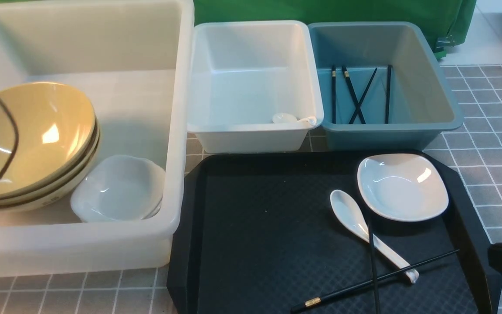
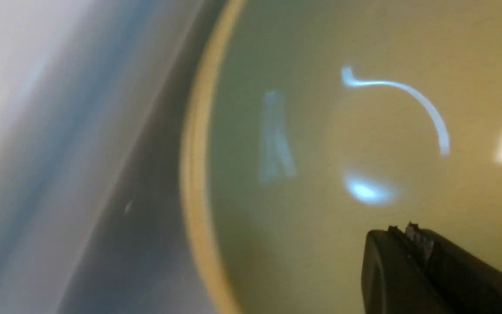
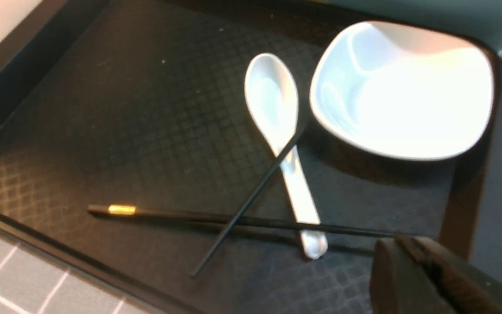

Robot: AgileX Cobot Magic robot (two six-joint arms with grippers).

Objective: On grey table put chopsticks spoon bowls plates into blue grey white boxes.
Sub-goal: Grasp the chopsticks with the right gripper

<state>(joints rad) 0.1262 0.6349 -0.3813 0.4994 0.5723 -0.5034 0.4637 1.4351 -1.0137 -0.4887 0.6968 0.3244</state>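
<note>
A green cloth [image 1: 320, 11] hangs behind a table [image 1: 495, 174] of grey tiles with pale joints.

Far left, the large box [image 1: 170, 248], whitish and translucent, contains a tilted stack of bowls [image 1: 59, 104], nested, yellow inside. Just right of them, in the same box, white plates [image 1: 120, 189] sit tilted, one partly covering another. The left gripper [image 2: 403, 231] is over the yellow interior of a bowl, jaws together, nothing between them. A dark cable loops across the stack in the front view.

Next, the white box [image 1: 251, 141] holds a white spoon [image 1: 285, 118], lying at the near wall and seen only in part. Beside it, the blue-grey box [image 1: 390, 137] holds four black chopsticks [image 1: 334, 96]; two of them cross.

In front of these two boxes lies a black tray [image 1: 242, 226] with a textured floor. On it, a second spoon [image 1: 373, 235] lies aslant, scoop towards the boxes. Two more chopsticks [image 1: 355, 288] cross one another and both pass over its handle; the gold band shows on one. One white plate [image 1: 402, 187] rests at the tray's far right corner, near the scoop.

Far right, the right gripper [image 3: 408, 244] is above the tray, jaws together and empty.
</note>
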